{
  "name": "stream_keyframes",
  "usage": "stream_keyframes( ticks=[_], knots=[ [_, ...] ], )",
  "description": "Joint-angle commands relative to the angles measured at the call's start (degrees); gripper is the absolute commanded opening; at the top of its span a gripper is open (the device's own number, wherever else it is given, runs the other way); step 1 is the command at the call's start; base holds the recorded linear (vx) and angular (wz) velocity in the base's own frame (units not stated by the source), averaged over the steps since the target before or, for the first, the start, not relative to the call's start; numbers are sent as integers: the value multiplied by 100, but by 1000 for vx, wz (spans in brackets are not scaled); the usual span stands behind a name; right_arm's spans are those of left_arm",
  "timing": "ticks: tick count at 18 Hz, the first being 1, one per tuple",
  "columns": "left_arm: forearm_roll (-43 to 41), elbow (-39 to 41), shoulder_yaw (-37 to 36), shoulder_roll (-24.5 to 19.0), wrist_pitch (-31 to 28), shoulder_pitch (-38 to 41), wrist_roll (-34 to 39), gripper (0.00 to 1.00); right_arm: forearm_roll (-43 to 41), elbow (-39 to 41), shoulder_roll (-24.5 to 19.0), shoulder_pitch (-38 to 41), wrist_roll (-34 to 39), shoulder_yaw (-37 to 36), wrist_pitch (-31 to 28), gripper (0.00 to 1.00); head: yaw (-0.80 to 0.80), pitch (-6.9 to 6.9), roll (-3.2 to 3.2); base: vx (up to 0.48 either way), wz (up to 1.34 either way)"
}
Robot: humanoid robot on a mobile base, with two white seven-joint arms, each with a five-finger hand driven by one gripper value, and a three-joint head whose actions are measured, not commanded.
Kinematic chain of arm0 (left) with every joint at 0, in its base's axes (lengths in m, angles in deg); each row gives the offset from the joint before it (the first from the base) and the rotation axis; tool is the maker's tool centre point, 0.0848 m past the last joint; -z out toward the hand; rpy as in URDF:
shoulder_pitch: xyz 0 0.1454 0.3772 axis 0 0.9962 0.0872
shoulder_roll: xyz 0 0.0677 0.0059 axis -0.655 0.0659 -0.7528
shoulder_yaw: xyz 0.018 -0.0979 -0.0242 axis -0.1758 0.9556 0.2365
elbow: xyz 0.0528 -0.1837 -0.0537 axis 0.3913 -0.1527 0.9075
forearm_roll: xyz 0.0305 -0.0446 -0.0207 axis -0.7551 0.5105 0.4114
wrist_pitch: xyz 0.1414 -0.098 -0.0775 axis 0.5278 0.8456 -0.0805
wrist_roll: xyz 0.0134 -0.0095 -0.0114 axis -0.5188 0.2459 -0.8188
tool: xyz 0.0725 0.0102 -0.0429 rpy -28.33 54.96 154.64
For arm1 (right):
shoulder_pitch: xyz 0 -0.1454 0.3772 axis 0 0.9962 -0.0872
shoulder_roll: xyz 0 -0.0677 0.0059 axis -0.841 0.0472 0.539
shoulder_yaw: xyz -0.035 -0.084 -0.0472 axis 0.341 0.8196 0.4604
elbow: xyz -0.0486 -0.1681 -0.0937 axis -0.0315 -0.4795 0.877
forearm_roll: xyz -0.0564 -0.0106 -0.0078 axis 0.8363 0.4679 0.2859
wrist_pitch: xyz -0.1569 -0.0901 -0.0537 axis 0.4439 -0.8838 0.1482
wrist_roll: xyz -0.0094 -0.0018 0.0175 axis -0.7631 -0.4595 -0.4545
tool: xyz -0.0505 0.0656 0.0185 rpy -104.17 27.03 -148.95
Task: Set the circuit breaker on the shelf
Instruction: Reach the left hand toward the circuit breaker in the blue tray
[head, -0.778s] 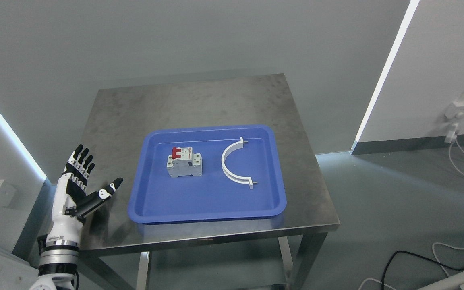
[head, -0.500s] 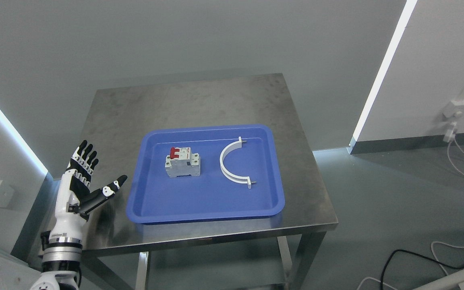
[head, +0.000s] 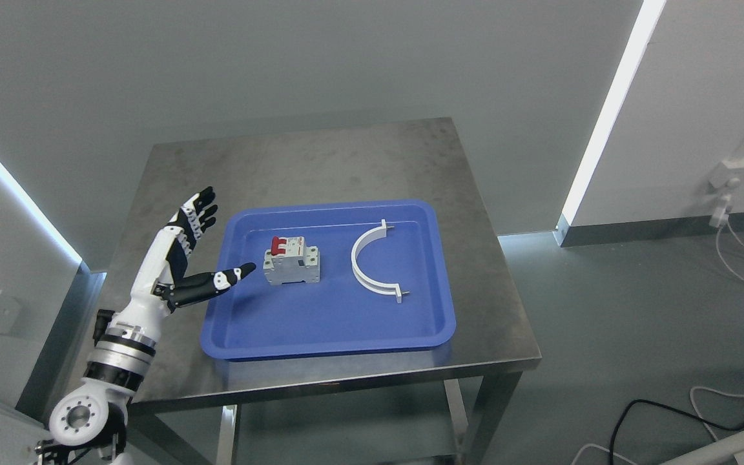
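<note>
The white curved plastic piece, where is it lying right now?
In the head view the white curved plastic clamp lies flat in the right half of the blue plastic tray, to the right of the grey circuit breaker with red switches, not touching it.

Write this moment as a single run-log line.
left hand: open, beside circuit breaker, not touching | breaker: in blue tray | right hand: unseen

1. A bare lab or test room is showing here: plain grey walls and floor are surrounding everything.
2. A stainless steel table is standing centrally.
3. Loose cables are trailing across the floor.
</note>
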Motion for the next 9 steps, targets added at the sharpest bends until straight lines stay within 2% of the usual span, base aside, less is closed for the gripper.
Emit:
stream_keyframes(
  ticks=[1, 5, 9],
  knots=[
    [-1500, -197, -764, -600, -343, -489, -846, 94, 0, -8, 100, 0, -4, 114, -368, 100, 0, 0, 0, 0, 0],
    [-2220, -240, -773, -609, -352, -630, -1138, 93, 0, 0, 100, 0, -4, 114, -368, 100, 0, 0, 0, 0, 0],
    [-2442, -487, -931, -574, -466, -884, -1182, 83, 0, 0, 100, 0, -4, 114, -368, 100, 0, 0, 0, 0, 0]
  ],
)
